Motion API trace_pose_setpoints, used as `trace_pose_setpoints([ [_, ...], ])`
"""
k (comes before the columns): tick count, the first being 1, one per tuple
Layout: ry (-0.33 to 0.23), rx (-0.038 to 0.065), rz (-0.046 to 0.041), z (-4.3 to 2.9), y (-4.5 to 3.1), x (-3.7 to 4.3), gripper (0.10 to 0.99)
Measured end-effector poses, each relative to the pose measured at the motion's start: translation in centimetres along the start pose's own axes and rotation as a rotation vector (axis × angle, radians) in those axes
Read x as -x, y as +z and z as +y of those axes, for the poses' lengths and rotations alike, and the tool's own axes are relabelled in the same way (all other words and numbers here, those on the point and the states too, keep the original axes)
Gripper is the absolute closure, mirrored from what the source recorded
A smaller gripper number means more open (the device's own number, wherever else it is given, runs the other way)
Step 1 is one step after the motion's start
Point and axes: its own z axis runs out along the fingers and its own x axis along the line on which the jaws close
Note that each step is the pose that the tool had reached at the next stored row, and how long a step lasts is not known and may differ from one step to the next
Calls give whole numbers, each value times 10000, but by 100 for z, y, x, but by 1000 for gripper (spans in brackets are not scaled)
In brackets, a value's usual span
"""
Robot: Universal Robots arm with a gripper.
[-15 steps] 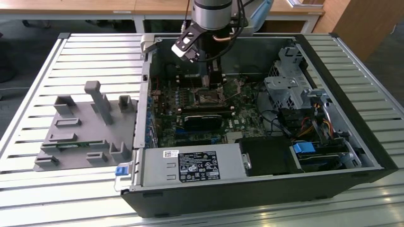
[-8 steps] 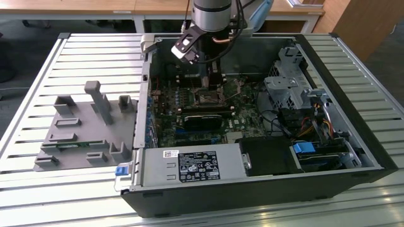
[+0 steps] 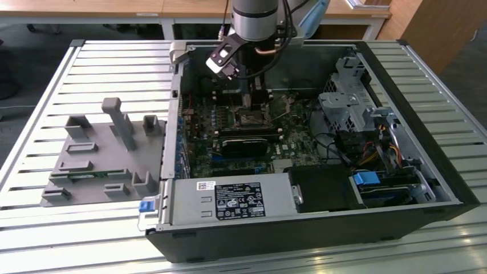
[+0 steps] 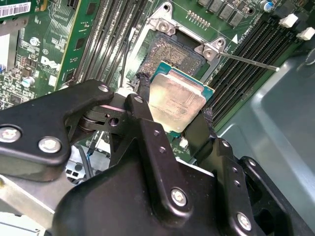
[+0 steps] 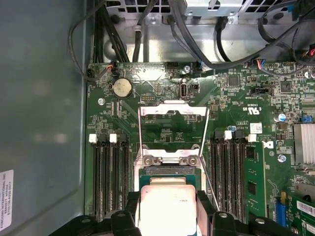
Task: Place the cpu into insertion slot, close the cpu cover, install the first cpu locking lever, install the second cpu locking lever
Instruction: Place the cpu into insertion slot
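Hand [image 4: 174, 101]: closed on the cpu [image 4: 183, 93], whose opposite edges are pinched between two black fingers [image 4: 143, 91]. The silvery face is seen in both wrist views.

The chip is held just above the insertion slot [image 4: 172, 51] and is judged not yet seated: part of the dark socket floor is left exposed beyond its far edge. Whether it hangs perfectly level cannot be told.

The cover [image 5: 172, 111] is seen swung up and back. A thin lever rod [image 4: 251, 61] is sprung out to one side, clear of the socket.

Step judged in hand: placement. The chip's edges should be squared to the silvery frame first, and the chip then lowered straight and slowly, never slid, since the socket contacts are likely fragile. Finger clearance against the frame should be watched. Grip is best held until the chip lies flat.

Surroundings: motherboard [image 5: 162, 93], inside an open computer case [image 3: 426, 188] set on the slatted table [image 3: 114, 63].
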Motion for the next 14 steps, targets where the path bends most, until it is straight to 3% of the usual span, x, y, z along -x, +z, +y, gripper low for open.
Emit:
trace_pose_setpoints([
  [14,17,-9,-2,-21,96,-1,545],
])
